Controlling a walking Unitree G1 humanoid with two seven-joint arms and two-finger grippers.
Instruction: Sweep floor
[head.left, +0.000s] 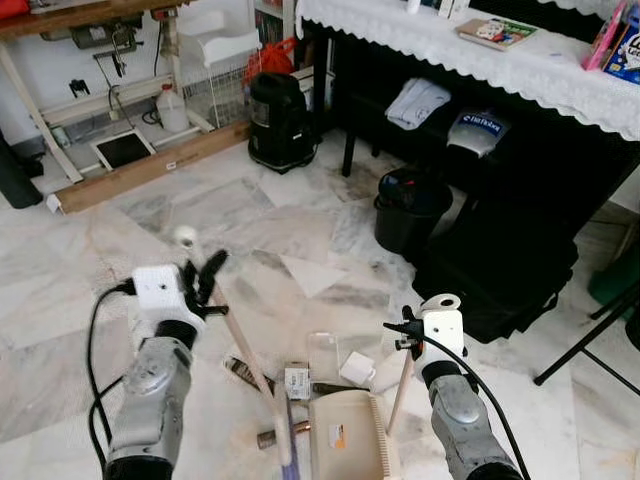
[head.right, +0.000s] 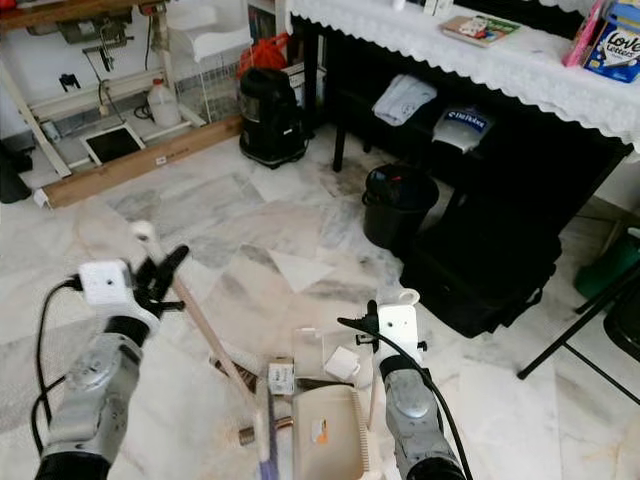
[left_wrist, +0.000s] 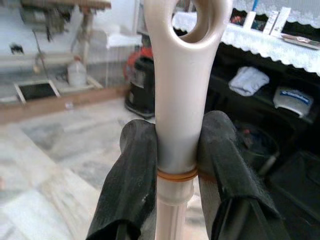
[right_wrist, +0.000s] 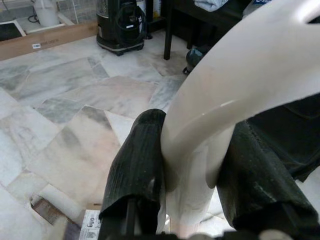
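Note:
My left gripper (head.left: 203, 276) is shut on the cream broom handle (head.left: 245, 350), just below its looped end (left_wrist: 192, 20). The handle slants down to the purple broom head (head.left: 290, 462) at the bottom edge. My right gripper (right_wrist: 192, 150) is shut on the cream dustpan handle (head.left: 400, 392), which stands upright. The dustpan (head.left: 345, 435) lies on the marble floor between my arms. Litter sits in front of the pan: a small box (head.left: 296, 380), a clear plastic piece (head.left: 323, 354), a white scrap (head.left: 357, 368) and a brown wrapper (head.left: 245, 373).
A black bin (head.left: 408, 208) and a large black bag (head.left: 500, 260) stand ahead on the right, under a table with a white lace cloth (head.left: 470, 55). A black appliance (head.left: 280, 120) and a wooden bench frame (head.left: 140, 165) are at the back. A stand's thin black leg (head.left: 590, 335) crosses the floor at right.

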